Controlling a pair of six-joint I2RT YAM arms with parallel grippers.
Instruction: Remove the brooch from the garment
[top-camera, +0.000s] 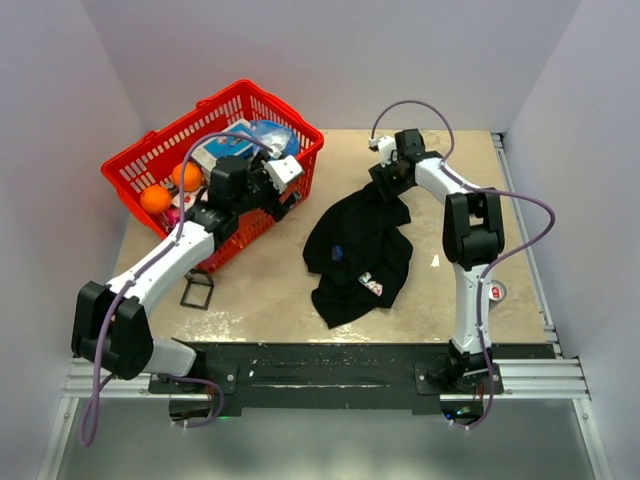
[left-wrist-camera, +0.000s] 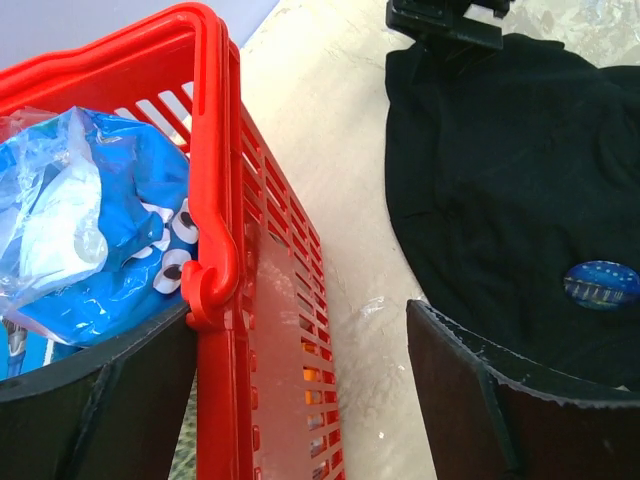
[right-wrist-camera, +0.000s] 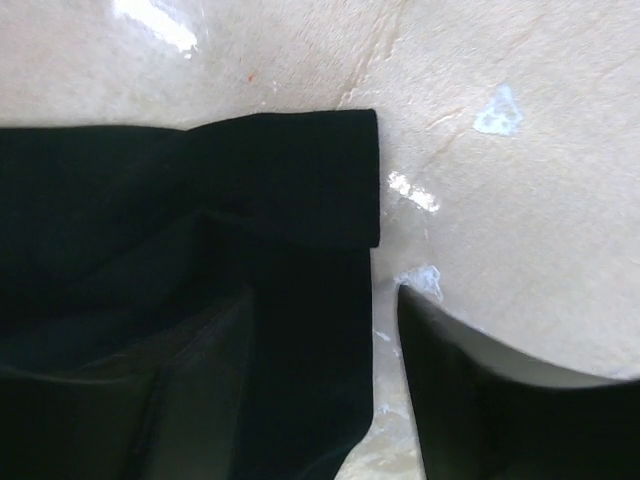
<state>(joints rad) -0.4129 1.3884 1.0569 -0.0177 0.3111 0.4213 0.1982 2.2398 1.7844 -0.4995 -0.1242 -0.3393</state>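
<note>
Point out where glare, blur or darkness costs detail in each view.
Top external: even light and soft shadows, but the garment reads as one black mass. Left wrist: the brooch is fairly sharp, though its markings are too small to read. Right wrist: bright glare patches on the table, and the garment's folds are nearly featureless black.

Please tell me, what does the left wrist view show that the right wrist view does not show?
Only the left wrist view shows the brooch, a small blue disc on the garment. It also shows the red basket with a blue packet inside it. Only the right wrist view shows a hemmed edge of the black cloth, lying on the table. Both views share the garment and the pale table beside it.
</note>
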